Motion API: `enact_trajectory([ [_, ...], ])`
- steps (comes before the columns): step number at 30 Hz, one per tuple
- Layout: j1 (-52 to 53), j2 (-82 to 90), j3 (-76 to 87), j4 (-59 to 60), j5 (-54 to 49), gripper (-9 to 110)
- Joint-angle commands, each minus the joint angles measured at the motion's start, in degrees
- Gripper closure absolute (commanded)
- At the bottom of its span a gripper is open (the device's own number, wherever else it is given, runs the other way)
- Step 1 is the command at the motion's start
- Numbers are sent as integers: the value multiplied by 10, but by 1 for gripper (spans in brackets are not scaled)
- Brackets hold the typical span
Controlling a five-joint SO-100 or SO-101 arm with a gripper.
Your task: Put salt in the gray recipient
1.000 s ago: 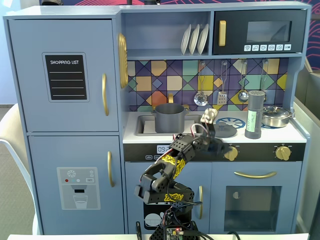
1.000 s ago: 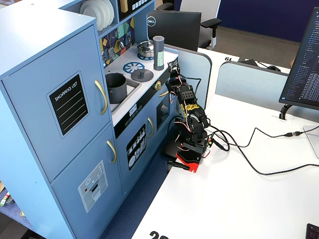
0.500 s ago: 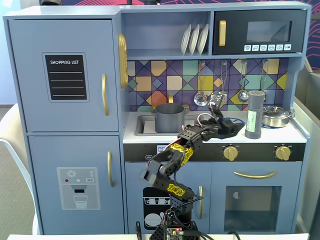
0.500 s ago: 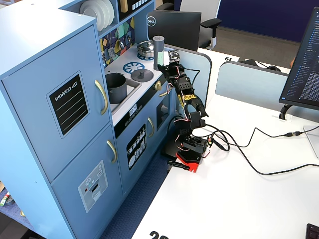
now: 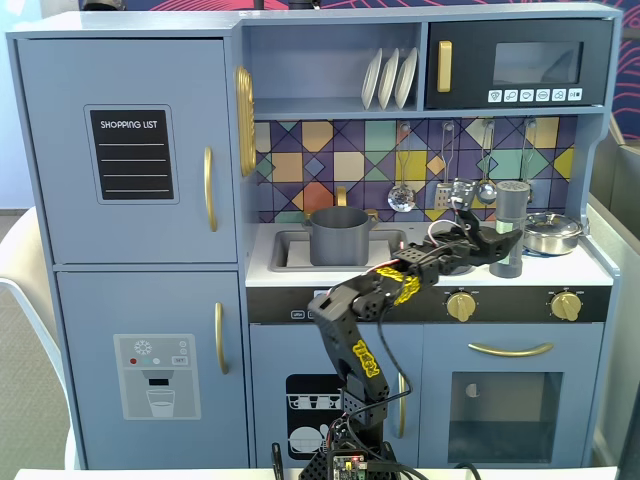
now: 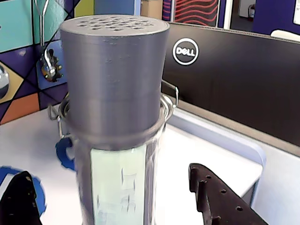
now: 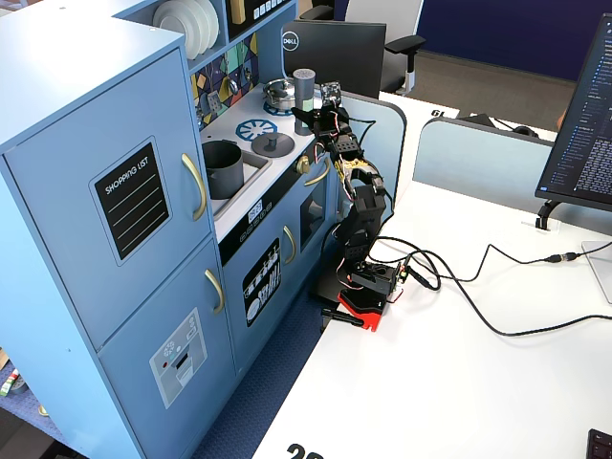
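The salt (image 5: 512, 215) is a tall dark-gray shaker with a perforated cap, standing upright on the stovetop at the right. In the wrist view the salt (image 6: 115, 93) fills the middle, its pale green label facing me. My gripper (image 6: 117, 201) is open, with one black finger (image 6: 18, 201) left of the shaker and the other (image 6: 220, 197) to its right, both apart from it. The gripper also shows in both fixed views (image 5: 505, 246) (image 7: 311, 115). The gray recipient (image 5: 340, 235) is a matte pot standing in the sink, also seen in the other fixed view (image 7: 223, 167).
A shiny silver pan (image 5: 552, 232) stands just behind and right of the shaker, its rim showing in the wrist view (image 6: 165, 112). A flat gray lid with a knob (image 7: 271, 143) lies on the stove. Utensils (image 5: 402, 190) hang on the back wall. A Dell monitor (image 6: 225, 79) stands beyond the counter.
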Motion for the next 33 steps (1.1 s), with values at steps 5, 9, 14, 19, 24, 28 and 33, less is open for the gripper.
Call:
enact_trajectory([
  [5, 4, -112, -130, -73, -16, 60],
  [9, 3, -151, -164, -83, -19, 62],
  [14, -8, -194, -211, -92, -27, 64],
  [19, -17, -231, -255, -91, -29, 67],
  [24, -26, -253, -281, -78, -38, 89],
  [28, -36, -246, -284, -111, 5, 101],
  [33, -59, -173, -318, -44, 105, 101],
])
